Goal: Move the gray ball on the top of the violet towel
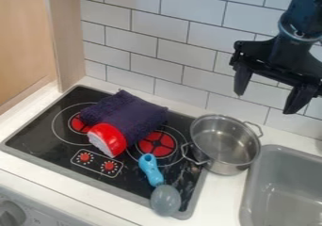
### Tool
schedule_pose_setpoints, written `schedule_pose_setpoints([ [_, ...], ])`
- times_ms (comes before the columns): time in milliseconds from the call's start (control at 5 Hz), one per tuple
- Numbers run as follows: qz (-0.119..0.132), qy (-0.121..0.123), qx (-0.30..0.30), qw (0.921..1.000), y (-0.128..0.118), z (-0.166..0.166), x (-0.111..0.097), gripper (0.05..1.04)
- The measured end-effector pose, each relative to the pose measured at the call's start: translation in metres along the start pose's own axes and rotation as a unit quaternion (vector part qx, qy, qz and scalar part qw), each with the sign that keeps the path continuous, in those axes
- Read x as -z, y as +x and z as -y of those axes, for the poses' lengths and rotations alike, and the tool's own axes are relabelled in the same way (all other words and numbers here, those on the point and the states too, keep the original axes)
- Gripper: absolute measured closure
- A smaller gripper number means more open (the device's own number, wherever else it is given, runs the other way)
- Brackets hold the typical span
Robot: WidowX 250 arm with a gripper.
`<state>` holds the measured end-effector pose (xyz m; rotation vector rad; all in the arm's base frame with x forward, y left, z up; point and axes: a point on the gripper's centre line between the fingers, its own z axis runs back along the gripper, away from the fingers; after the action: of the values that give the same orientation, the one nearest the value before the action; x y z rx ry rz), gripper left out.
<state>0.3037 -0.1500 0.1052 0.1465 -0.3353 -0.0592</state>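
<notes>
Gray ball [166, 200] is sitting at the front right corner of the black stove [39, 134], touching a blue handle [150, 169].
The black gripper [270, 94] is hanging at the upper right, its fingers spread and holding nothing, while the violet towel [133, 117] is lying bunched on the stove, left of the metal pot [220, 147], touching a red-and-white object [109, 139].
</notes>
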Motion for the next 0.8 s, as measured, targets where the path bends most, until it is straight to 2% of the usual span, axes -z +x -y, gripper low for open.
schedule_pose_setpoints([
  [200,-0.026,0.014,0.008,0.9996,-0.015,-0.004,0.013,0.084],
  [400,-0.025,0.028,-0.023,0.999,-0.028,-0.02,0.001,0.084],
  [600,-0.014,0.037,-0.054,0.9978,-0.039,-0.036,-0.015,0.084],
  [800,-0.024,0.046,-0.096,0.9941,-0.059,-0.048,-0.018,0.084],
])
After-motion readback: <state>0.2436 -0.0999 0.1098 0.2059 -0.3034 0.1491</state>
